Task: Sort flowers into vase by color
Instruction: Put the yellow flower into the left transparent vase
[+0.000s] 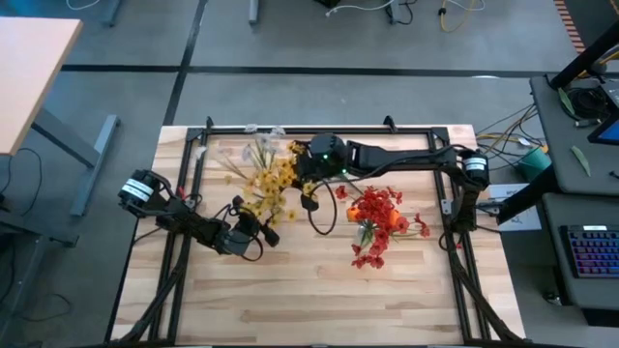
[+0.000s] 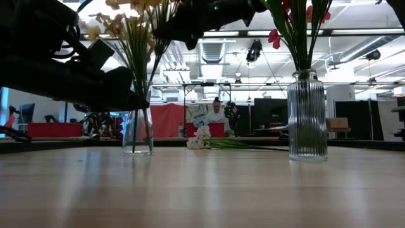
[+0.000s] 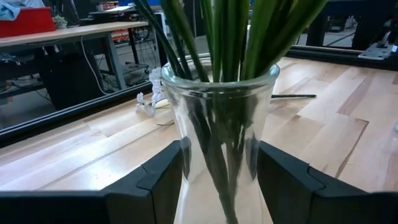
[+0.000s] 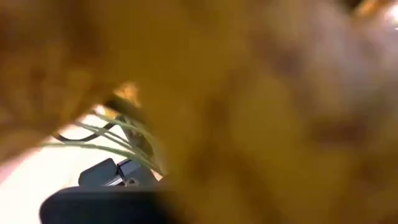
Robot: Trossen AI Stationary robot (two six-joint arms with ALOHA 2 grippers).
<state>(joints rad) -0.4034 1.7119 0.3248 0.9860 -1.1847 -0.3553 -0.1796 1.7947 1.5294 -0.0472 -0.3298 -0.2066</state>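
A clear glass vase (image 3: 217,106) full of green stems stands upright on the table, and yellow flowers (image 1: 271,184) spread out above it. In the low view this vase (image 2: 138,133) is on the left. My left gripper (image 3: 219,163) is at its body, one finger on each side. My right gripper (image 1: 311,176) is in among the yellow flowers, which fill the right wrist view (image 4: 261,112) as a blur. Red flowers (image 1: 379,215) stand in a ribbed glass vase (image 2: 307,117). White flowers (image 2: 205,140) lie flat near the table's far edge. My left gripper pinches the clear vase between its two fingers (image 3: 163,174), at the narrowing body just below the rim (image 3: 186,149). The fingers come in level, from the table's left and near side. The vase stands upright with its base on the table.
A black frame (image 1: 319,129) runs along the table's far and side edges. A dark cable (image 1: 324,215) loops between the two vases. The near half of the wooden table (image 1: 309,300) holds no objects. People and desks show in the room beyond.
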